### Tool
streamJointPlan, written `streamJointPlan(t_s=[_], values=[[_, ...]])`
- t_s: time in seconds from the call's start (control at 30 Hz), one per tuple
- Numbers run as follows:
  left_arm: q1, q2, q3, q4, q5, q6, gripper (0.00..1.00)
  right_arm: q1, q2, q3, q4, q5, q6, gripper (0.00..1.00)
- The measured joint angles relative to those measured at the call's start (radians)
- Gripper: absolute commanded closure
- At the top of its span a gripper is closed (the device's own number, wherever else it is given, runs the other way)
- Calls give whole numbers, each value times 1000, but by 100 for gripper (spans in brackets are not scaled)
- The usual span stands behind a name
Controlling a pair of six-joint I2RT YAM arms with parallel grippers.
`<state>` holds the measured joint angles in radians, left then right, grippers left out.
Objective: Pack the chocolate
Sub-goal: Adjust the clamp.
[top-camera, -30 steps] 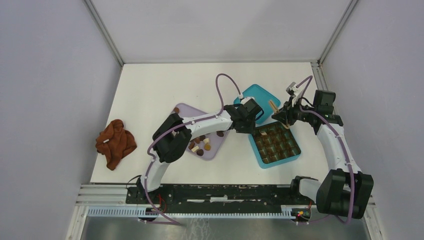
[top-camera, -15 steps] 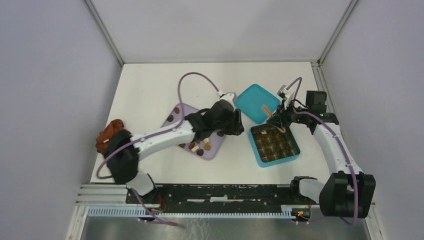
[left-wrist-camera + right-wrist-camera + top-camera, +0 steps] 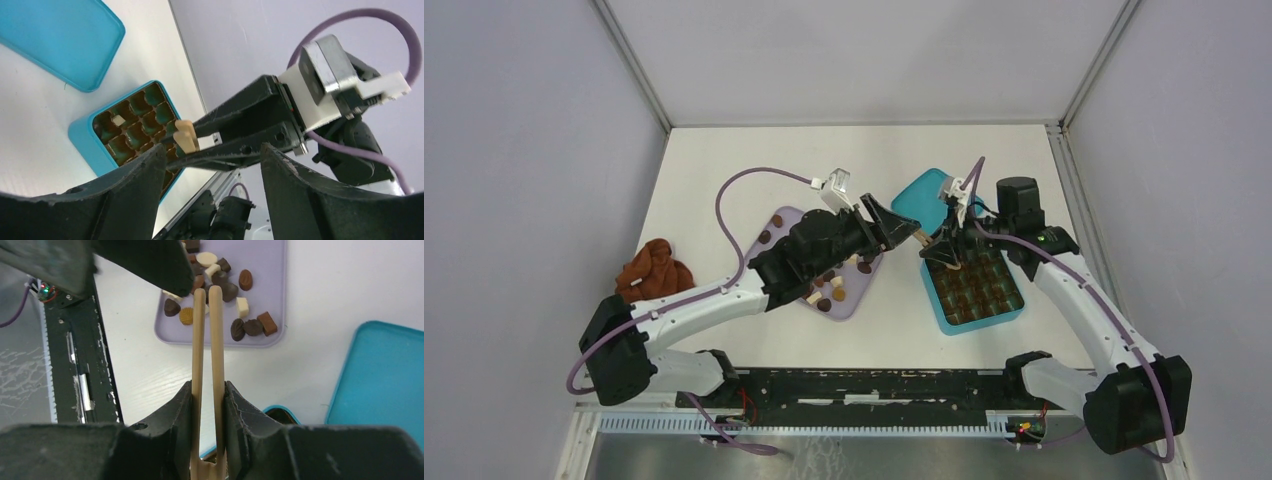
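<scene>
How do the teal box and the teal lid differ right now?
The teal box holds a brown grid of compartments; the teal lid is a plain flat surface. The box has a cream chocolate in one cell; the lid carries nothing visible. The box lies nearer the robot, the lid farther back. Both are teal with rounded corners.

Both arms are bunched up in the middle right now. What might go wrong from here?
The open left hand sits right beside the tips of the slim beige tongs clamped in the right hand; a bump may twist them. Small rounded chocolates on the lilac tray may slip from the tongs before reaching the teal compartment box.
</scene>
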<state>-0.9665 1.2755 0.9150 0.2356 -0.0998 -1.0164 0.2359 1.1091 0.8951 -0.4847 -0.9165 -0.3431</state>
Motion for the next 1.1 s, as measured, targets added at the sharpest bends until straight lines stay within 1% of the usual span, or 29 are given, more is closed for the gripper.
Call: streamJointPlan(t_s=[0.2, 0.33, 0.4, 0.43, 0.47, 0.5, 0.53, 0.6, 0.63, 0.67, 0.7, 0.77, 0.83, 1.0, 1.1], values=[[-7, 28, 1, -3, -74, -88, 38, 40, 0, 0, 96, -37, 95, 82], [-11, 54, 14, -33, -114, -112, 49, 50, 1, 0, 140, -50, 140, 82], [-11, 76, 37, -44, -129, -120, 52, 56, 4, 0, 145, -48, 149, 82], [-11, 81, 43, -44, -132, -124, 57, 59, 8, 0, 149, -47, 153, 82], [-12, 91, 56, -47, -135, -131, 65, 64, 13, 0, 152, -47, 156, 82], [-12, 101, 66, -46, -135, -138, 77, 69, 15, 0, 153, -47, 156, 81], [-12, 111, 74, -45, -135, -148, 84, 74, 18, 0, 154, -44, 155, 81], [-11, 126, 81, -49, -136, -166, 92, 79, 20, 0, 149, -31, 155, 80], [-11, 129, 80, -56, -137, -178, 93, 79, 20, 0, 147, -25, 156, 79], [-11, 131, 80, -55, -138, -188, 97, 78, 21, 0, 146, -23, 155, 76], [-11, 132, 79, -56, -141, -200, 98, 78, 23, 0, 146, -22, 155, 71], [-11, 131, 74, -58, -153, -223, 98, 78, 27, 3, 146, -22, 155, 53], [-11, 127, 61, -57, -163, -255, 98, 79, 37, 8, 146, -27, 154, 39], [-11, 109, 13, -55, -163, -343, 98, 81, 55, 27, 185, -77, 155, 26], [-11, 91, -18, -53, -164, -386, 98, 83, 56, 26, 235, -104, 175, 23]])
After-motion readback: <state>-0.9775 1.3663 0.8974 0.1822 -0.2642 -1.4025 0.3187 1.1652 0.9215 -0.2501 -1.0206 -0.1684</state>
